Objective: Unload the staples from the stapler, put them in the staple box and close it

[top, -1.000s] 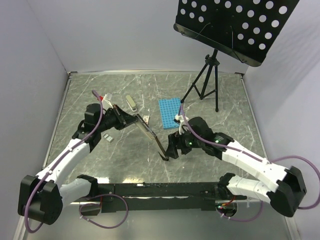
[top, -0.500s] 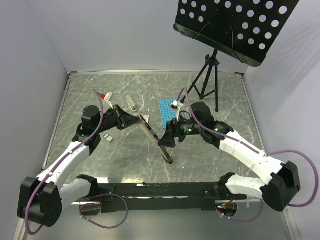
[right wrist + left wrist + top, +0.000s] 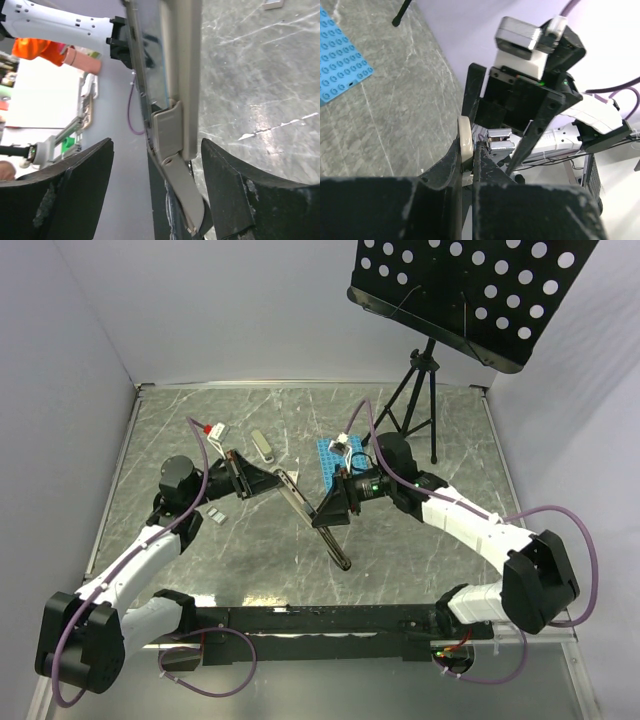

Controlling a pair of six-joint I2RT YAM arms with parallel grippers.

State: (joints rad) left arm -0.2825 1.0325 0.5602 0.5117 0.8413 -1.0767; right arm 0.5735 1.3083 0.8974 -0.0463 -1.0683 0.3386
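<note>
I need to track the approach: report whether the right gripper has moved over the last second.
Yes. Seen from above, the right gripper has shifted up and left toward the blue studded plate, reaching further up along the stapler.

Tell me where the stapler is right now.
In the top view the stapler slants across mid-table between the arms: the left pincer clamps its far end, and the open right pincer straddles its middle, near the blue plate.
</note>
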